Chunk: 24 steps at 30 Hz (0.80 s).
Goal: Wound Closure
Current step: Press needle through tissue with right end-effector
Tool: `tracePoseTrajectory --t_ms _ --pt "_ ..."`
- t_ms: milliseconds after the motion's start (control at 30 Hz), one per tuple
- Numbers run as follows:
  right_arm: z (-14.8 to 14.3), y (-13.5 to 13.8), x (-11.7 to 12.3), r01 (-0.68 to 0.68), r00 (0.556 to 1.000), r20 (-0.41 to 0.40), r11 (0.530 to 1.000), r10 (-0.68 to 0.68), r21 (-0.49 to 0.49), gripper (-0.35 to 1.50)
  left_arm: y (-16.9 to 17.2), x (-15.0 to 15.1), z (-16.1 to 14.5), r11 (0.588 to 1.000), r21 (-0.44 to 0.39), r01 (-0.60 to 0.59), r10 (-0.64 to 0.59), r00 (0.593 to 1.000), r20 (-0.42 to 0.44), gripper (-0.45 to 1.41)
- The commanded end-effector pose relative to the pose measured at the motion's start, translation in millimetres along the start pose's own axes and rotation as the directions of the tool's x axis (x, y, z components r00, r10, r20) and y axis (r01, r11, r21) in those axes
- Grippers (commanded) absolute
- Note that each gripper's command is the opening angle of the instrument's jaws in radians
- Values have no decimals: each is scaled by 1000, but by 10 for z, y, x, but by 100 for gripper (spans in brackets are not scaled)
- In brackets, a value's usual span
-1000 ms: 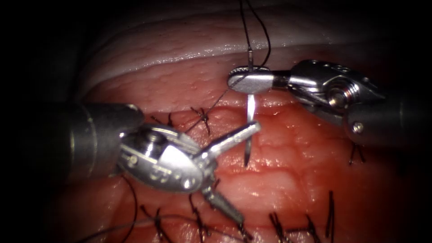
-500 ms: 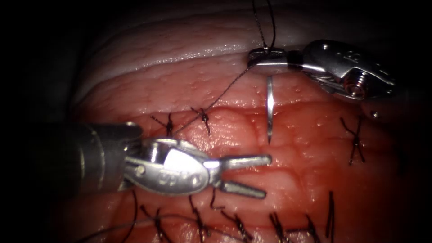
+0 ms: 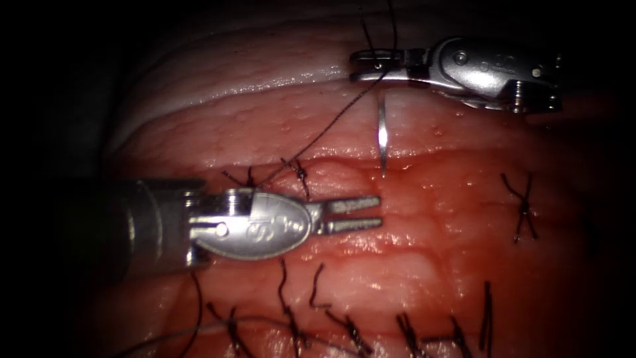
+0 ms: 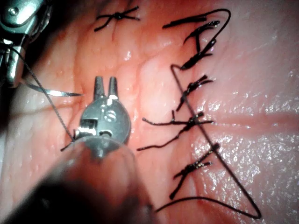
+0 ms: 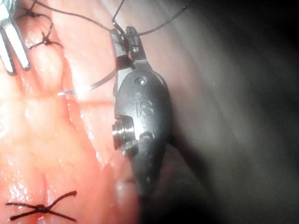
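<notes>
My right tool (image 3: 356, 66) comes in from the upper right, jaws shut on the curved needle (image 3: 382, 132) near its thread end. The needle hangs point down, free of the tissue (image 3: 424, 219), its tip just above the red surface. Dark thread (image 3: 331, 122) runs from the needle's held end down and left to a knotted stitch (image 3: 299, 171). My left tool (image 3: 379, 212) lies level on the left, jaws a little apart and holding nothing, below and left of the needle tip. The left wrist view shows those jaws (image 4: 106, 83) beside the needle (image 4: 58, 92). The right wrist view shows the grip (image 5: 125, 35) on the needle (image 5: 91, 86).
A row of knotted stitches with cut ends (image 3: 344, 325) runs along the lower seam. One crossed stitch (image 3: 523, 209) sits at the right, and a second short one (image 3: 248, 178) is by the left tool. A pale fat ridge (image 3: 252, 73) borders the far side. Loose thread (image 4: 210, 149) crosses the stitch row.
The right tool rose up and to the right, carrying the needle away from the left tool and drawing thread through. The left jaws narrowed from wide open and swung level.
</notes>
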Motion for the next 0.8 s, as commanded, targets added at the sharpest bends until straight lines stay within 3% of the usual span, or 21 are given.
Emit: tracePoseTrajectory --t_ms 33,67,400,800 --pt "13 4 -5 21 999 -28 1000 -21 1 -35 -2 -7 9 1000 6 -3 3 1000 28 -13" --pt "15 4 -4 49 996 -76 999 -49 -13 -35 -6 -19 14 1000 18 8 -9 997 79 -13" --pt "23 4 -7 183 970 -167 983 -180 7 -35 14 -67 33 999 -30 24 -15 963 270 -8" --pt "31 -5 -13 281 943 -181 960 -278 -13 -35 35 -65 22 996 -67 56 -34 954 297 -1"
